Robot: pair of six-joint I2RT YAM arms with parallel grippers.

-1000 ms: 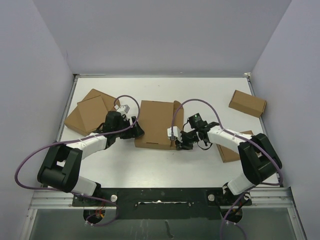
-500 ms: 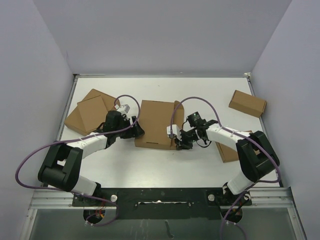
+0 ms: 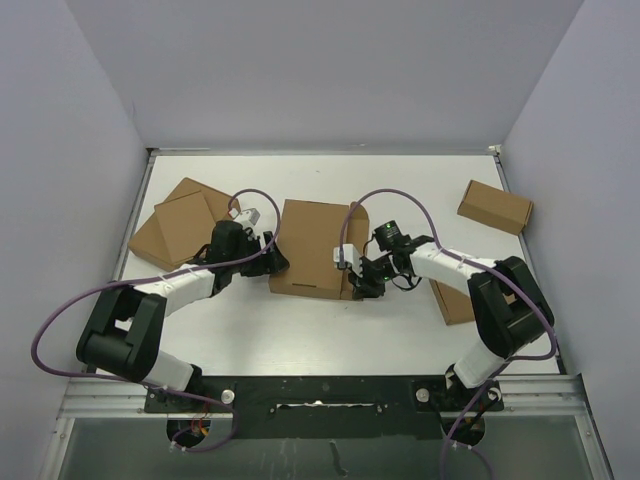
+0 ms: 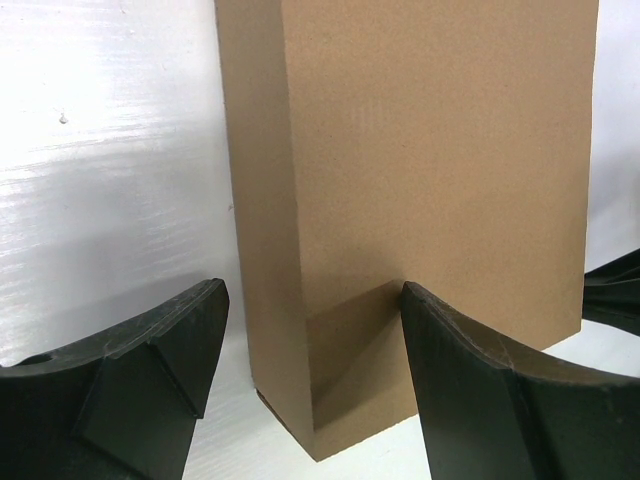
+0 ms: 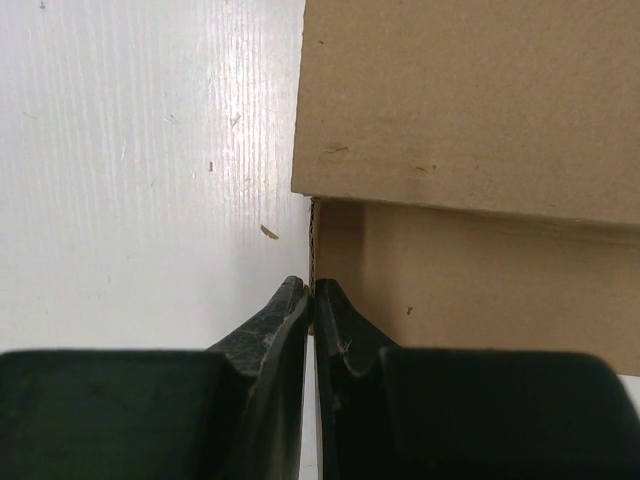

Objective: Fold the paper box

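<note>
The paper box (image 3: pixel 310 245) lies flat at the middle of the tabletop (image 3: pixel 300 330), between my two arms. It looks only a little longer than wide, with its long axis running from my bases toward the far edge and a narrow flap (image 3: pixel 353 215) raised along its right side. My left jaws stand apart, straddling the box's near left corner, while my right jaws are pressed together on a thin cardboard edge at its near right corner.

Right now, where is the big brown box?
In the top view, the paper box sits at the middle of the table, between the left fingers and the right fingers.
</note>
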